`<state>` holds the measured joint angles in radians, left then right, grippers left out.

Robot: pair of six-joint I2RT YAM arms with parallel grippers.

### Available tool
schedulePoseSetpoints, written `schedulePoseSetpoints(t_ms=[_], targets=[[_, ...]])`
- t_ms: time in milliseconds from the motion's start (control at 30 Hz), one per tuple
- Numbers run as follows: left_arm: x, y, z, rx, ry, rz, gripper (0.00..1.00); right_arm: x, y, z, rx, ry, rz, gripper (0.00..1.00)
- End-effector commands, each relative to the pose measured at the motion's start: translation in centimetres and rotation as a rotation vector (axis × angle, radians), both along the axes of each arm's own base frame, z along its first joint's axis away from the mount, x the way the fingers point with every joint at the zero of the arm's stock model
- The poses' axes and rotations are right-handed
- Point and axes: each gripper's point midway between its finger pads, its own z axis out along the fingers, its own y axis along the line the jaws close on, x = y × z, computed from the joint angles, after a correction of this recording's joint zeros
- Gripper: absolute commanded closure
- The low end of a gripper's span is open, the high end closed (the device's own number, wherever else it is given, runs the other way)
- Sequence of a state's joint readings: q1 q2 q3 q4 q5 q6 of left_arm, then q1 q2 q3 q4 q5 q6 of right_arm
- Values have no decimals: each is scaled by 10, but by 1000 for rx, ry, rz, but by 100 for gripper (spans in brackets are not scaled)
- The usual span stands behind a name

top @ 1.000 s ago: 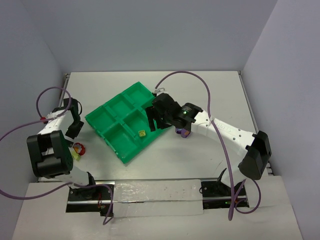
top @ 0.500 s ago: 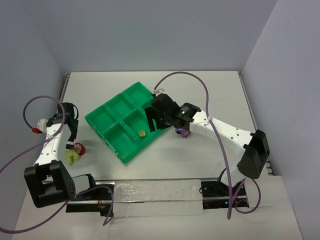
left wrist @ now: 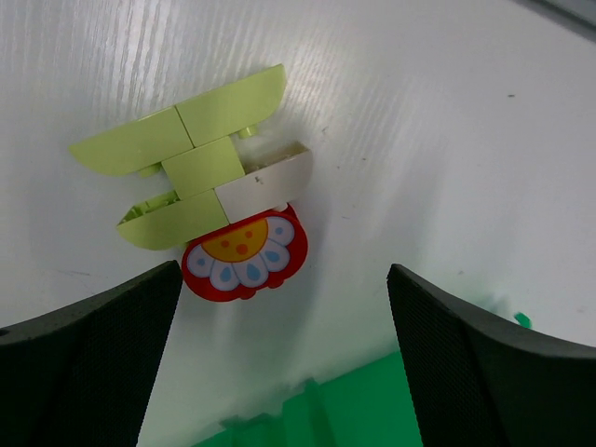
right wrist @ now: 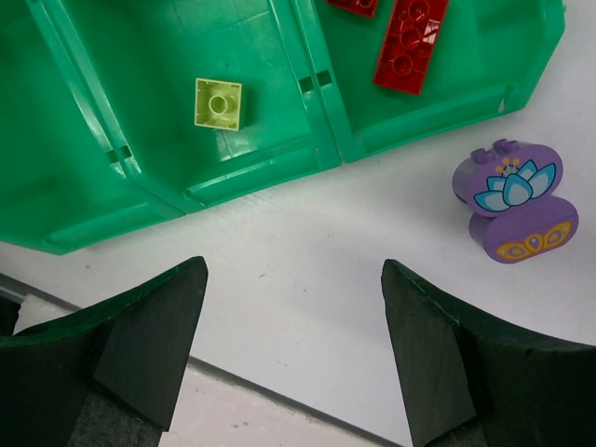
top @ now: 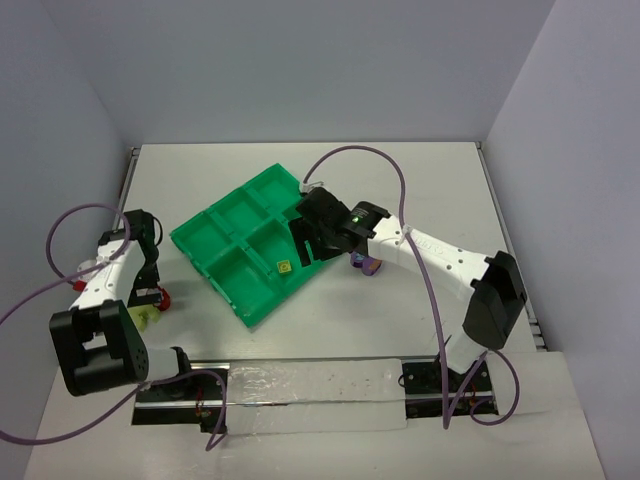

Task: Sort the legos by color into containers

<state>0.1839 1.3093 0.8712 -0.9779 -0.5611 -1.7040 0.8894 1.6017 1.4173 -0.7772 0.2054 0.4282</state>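
L pincer point(left wrist: 284, 368) agape nr red lego point(left wrist: 244, 253) — R pincer point(right wrist: 293, 349) agape

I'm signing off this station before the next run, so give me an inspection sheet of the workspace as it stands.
Surface: white table, faint scuffs only.
Job's things: green tray set at an angle; pale yellow-green brick in one compartment, red bricks in the next; purple pieces on the table beside the tray; yellow-green pieces and a red flower piece loose on the table.
Clutter: nothing seen.
Grippers: left gripper open above the loose pieces; right gripper open, empty, above the tray's edge.
Cables: purple cables loop off both arms.
Surroundings: plain walls on three sides.
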Motion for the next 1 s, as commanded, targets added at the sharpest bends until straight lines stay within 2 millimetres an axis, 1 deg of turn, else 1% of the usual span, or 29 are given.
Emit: schedulePoseSetpoints(t_ms=[0, 100, 167, 233, 367, 467, 733, 833, 967], targets=[[8, -11, -12, -62, 10, 36, 1, 8, -2, 12, -30, -9, -21, 17], [10, -19, -20, -84, -4, 27, 1, 9, -7, 11, -51, -6, -38, 17], [12, -22, -19, -88, -21, 16, 1, 9, -8, 11, -52, -4, -50, 17], [14, -23, -19, -79, -25, 10, 1, 7, -10, 9, -56, 2, -51, 17], [11, -22, -20, -75, -16, 32, 1, 6, -12, 6, -69, 9, -54, 17], [10, -24, -27, -88, -28, 44, 1, 6, -12, 6, -74, 9, -55, 17], [10, -21, -38, -74, -43, 61, 1, 7, -16, 6, -89, 5, -56, 17], [13, -19, -37, -63, -47, 50, 1, 7, -14, 3, -89, 12, -53, 17], [12, -15, -37, -41, -40, 74, 1, 8, -11, 2, -86, 20, -48, 17]])
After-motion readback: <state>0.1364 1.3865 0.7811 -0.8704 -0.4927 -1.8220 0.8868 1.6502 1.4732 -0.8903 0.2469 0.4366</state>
